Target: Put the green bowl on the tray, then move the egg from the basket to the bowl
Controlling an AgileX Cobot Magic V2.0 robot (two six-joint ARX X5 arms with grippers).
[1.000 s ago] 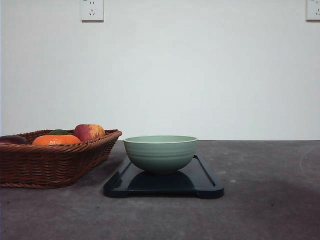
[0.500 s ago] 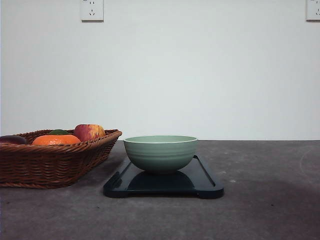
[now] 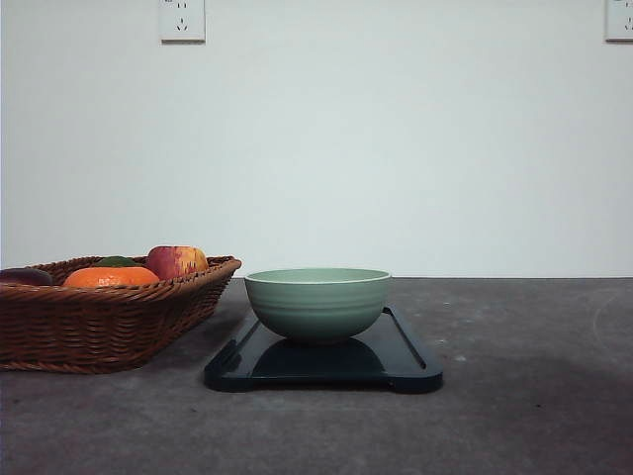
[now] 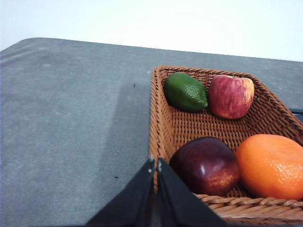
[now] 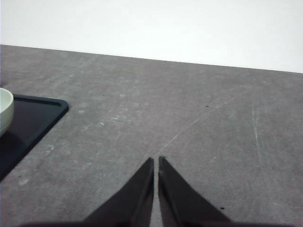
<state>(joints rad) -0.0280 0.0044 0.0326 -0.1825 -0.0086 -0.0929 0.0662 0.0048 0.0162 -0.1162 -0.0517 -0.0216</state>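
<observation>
The round pale sage-green ceramic bowl (image 3: 317, 303) is sitting on the flat glossy black tray (image 3: 407, 358). No egg is showing in the brown woven wicker basket (image 4: 170, 124), so the clenched left gripper (image 4: 155, 163) should be opening above its near rim before searching among the 4 fruits. The right gripper (image 5: 155, 161) is clenched, empty.

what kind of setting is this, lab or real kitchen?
Likely a lab tabletop setup, not a kitchen: bare grey table against a blank white wall with power sockets, and only staged props, a basket of fruit and a green bowl on a tray.

Both grippers have plain, matte black fingers (image 4: 137, 198) tapering to narrow points.
</observation>
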